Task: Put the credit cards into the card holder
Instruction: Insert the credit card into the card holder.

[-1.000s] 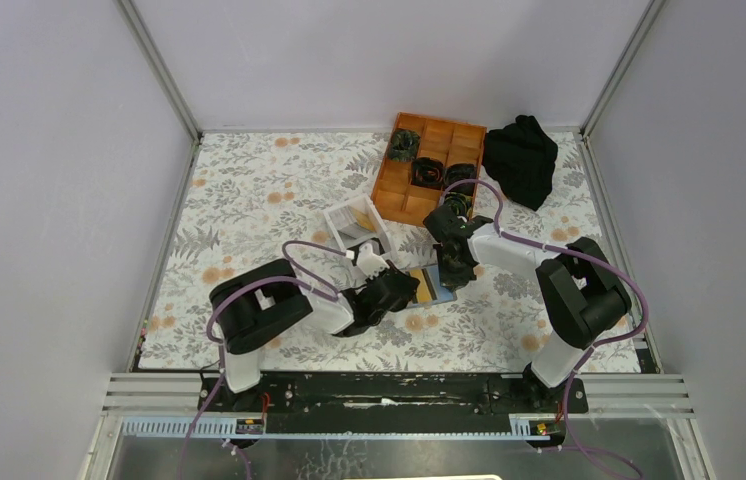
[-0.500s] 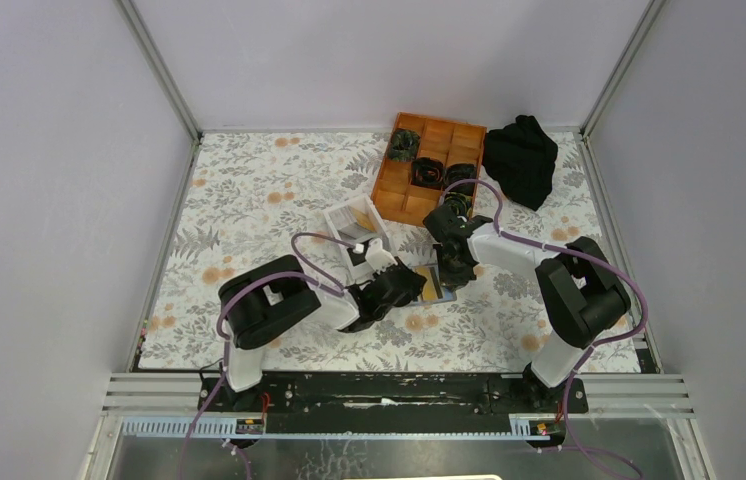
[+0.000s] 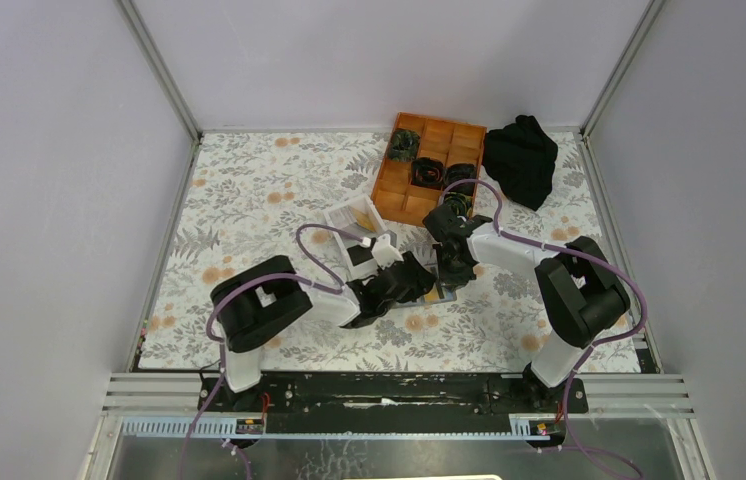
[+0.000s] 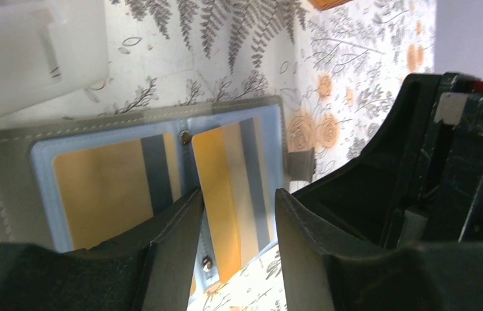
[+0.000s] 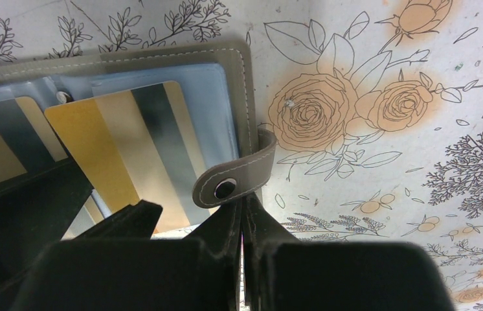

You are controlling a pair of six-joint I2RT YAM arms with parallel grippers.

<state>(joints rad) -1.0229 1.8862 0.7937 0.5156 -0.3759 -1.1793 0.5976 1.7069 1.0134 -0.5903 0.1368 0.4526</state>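
The grey card holder lies open on the floral cloth, pale blue inside. Two tan-gold credit cards with grey stripes sit in its sleeves, one on the left and one on the right. My left gripper hangs open just above the right card's near end, touching nothing. My right gripper is shut, its tips against the holder's snap tab at the right edge of the holder. From above, both grippers meet over the holder.
A white two-compartment box stands just behind the holder. The orange gridded tray with dark items is farther back, with a black cloth to its right. The right arm's black body crowds the left gripper's right side.
My left gripper has slid right over the holder and opened its jaws. The right arm has stayed put, still shut at the tab.
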